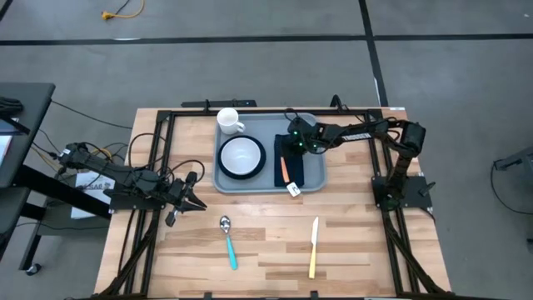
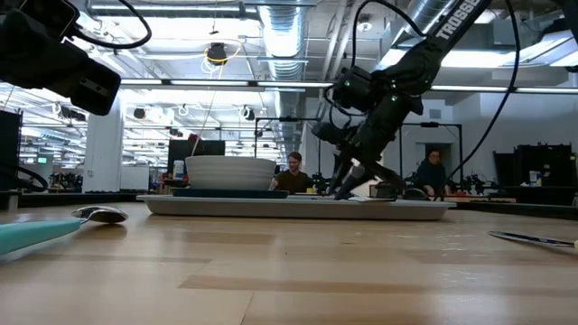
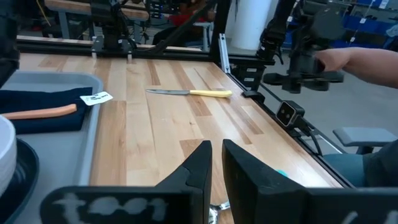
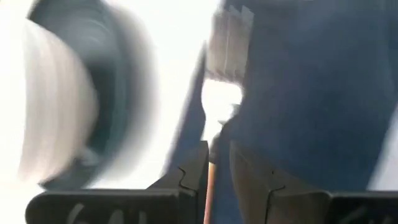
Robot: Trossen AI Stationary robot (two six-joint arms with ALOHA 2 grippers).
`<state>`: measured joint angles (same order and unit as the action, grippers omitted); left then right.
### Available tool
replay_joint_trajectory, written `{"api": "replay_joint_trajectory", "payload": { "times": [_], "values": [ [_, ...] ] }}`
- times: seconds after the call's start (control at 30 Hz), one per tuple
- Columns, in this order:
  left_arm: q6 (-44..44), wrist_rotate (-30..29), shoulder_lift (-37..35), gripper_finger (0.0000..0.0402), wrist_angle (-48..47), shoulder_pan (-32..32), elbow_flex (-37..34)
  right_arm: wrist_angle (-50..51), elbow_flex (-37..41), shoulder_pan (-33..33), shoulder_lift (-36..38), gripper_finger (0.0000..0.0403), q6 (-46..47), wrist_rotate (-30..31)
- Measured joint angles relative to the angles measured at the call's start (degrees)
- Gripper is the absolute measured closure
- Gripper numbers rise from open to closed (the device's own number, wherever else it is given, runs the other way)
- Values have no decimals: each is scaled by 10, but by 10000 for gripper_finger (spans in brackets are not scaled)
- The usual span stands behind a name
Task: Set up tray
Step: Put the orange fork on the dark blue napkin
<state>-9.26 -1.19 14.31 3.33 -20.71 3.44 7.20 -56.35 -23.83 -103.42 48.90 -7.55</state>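
High view: the tray [image 1: 268, 185] lies on the bench [image 1: 350, 242] with the right claw [image 1: 288, 148] slightly parted over the fork [image 1: 284, 169]. Left claw [image 1: 197, 204] clenched, empty. The tray looks stiff, light, slippery; grip its rim.

A mug [image 1: 229, 122], a bowl [image 1: 242, 153] on a plate [image 1: 226, 167], and an orange-handled fork [image 1: 284, 169] on a napkin [image 1: 310, 171] were grouped together; a spoon [image 1: 227, 239] and knife [image 1: 314, 246] lay on the table [image 1: 358, 242].
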Motion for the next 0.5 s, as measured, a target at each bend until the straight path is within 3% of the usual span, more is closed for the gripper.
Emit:
{"api": "replay_joint_trajectory", "payload": {
  "times": [0.27, 0.5],
  "values": [
    [0, -4, 0, 377, 0, 0, 0, 20, -65, 16, 1, 342, -58, 7],
    [-3, -3, 0, 377, 0, 0, 0, 143, -135, 16, 1, 343, -105, 90]
  ]
}}
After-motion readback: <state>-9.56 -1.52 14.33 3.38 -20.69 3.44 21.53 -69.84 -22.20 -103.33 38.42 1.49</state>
